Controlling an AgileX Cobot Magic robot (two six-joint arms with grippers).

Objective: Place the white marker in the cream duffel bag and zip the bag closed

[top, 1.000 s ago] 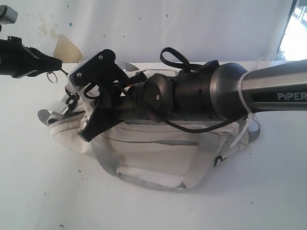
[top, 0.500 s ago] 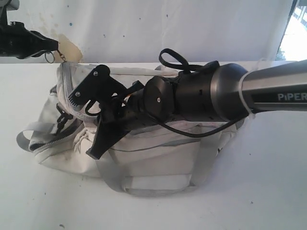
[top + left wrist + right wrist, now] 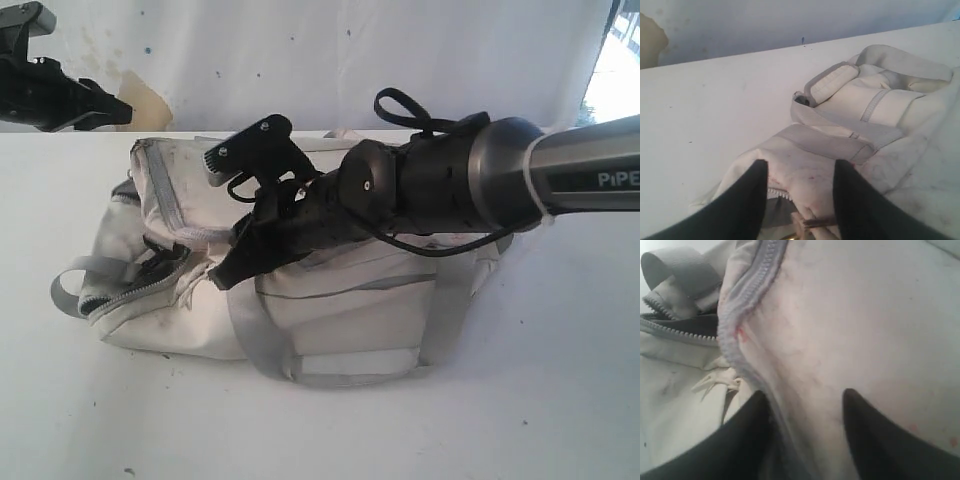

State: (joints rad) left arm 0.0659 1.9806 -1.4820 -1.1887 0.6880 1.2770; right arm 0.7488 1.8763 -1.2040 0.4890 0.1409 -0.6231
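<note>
The left gripper (image 3: 118, 108) has let go of the small ring at the bag's corner and is drawing back to the upper left, and the cream duffel bag (image 3: 330, 300) is slumping back onto the table (image 3: 560, 400). That gripper's jaws are standing apart, holding nothing. In its wrist view a small metal tab (image 3: 812, 222), likely the zip pull, is lying just between the black fingers (image 3: 745, 200). The bag's long axis is running left to right, its left end facing this arm, where a grey zip (image 3: 125, 292) is gaping. Further right, the right gripper (image 3: 218, 220) is hanging over the top seam, jaws spread, gripping nothing. We are not finding the white marker in any view — whether it is already inside we cannot tell. We are judging the left arm the nearer to the pull.
</note>
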